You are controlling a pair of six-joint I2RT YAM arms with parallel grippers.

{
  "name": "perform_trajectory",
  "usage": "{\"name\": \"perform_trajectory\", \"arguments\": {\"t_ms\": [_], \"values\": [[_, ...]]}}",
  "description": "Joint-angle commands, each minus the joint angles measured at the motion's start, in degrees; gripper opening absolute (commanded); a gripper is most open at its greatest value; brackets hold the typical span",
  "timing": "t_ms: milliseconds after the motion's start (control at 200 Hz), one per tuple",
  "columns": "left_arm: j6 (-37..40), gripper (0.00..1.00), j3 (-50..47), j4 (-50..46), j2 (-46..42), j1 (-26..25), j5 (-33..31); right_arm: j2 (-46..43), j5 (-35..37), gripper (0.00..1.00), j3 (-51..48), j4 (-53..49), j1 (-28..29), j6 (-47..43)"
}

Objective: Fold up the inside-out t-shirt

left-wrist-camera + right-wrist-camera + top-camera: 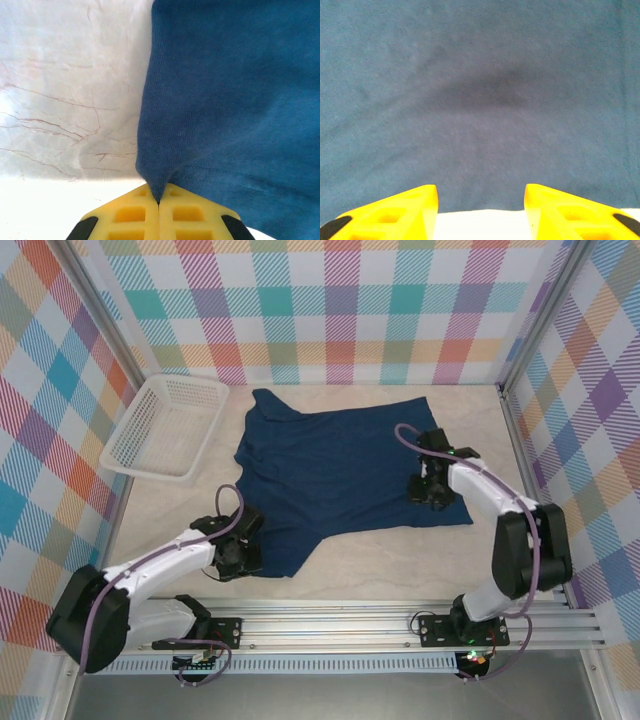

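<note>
The inside-out t-shirt (pixel 330 470) lies spread flat across the middle of the table, dark navy. My left gripper (pixel 236 556) is at its near left corner. In the left wrist view the yellow fingers (pixel 125 215) meet, shut on a pinched fold of the shirt's edge (pixel 155 185), with the rest of the t-shirt (pixel 235 100) stretching away to the right. My right gripper (pixel 428 490) is low over the shirt's right edge. Its jaws stand open in the right wrist view, right gripper (pixel 481 200), with the t-shirt (pixel 480 100) ahead and nothing between the fingers.
A white basket (pixel 165 425) leans at the far left beside the shirt. Checked walls close in the back and both sides. The pale tabletop (pixel 65 100) is bare left of the shirt and along the near edge (pixel 400 560). The metal rail (pixel 380 625) runs along the front.
</note>
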Motion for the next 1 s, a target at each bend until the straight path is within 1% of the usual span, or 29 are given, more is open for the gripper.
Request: {"name": "perform_trajectory", "arguments": {"t_ms": [0,195,260,340,400,520,585,675,815,995], "values": [[0.53,0.0,2.34,-2.18,-4.43,2.25,-0.87,-6.04,-4.84,0.52,-4.69,0.72,-6.4,4.04],[2.46,0.0,4.02,-2.11,-4.27,3.13,0.92,-12.35,-7.13,0.55,-13.66,4.97,-20.84,8.77],[2.84,0.0,4.21,-1.68,-4.26,3.13,1.4,-12.74,-6.73,0.56,-15.11,6.0,-24.22,9.14],[3.29,0.0,4.6,-1.56,-4.26,3.22,1.68,-11.65,-5.98,0.56,-15.76,7.57,-26.77,9.27],[3.9,0.0,4.92,-1.48,-4.2,3.22,1.81,-9.67,-6.81,0.57,-15.18,8.65,-27.77,9.53],[4.88,0.0,5.31,-1.21,-3.69,3.39,2.12,-4.62,-6.8,0.56,-12.94,9.98,-28.0,9.37],[5.21,0.0,5.34,-0.84,-3.45,3.47,2.42,-2.47,-6.72,0.55,-12.51,10.8,-27.98,9.38],[5.34,0.0,5.14,-0.29,-3.1,3.57,2.52,-0.49,-8.38,0.53,-12.24,11.88,-27.96,9.49],[5.52,0.0,5.03,0.11,-2.56,3.9,2.83,1.06,-9.29,0.46,-12.51,13.12,-27.96,9.47],[5.67,0.0,5.03,-0.15,-2.9,4.25,2.83,2.16,-9.56,0.31,-13.03,13.96,-27.99,9.28]]}}
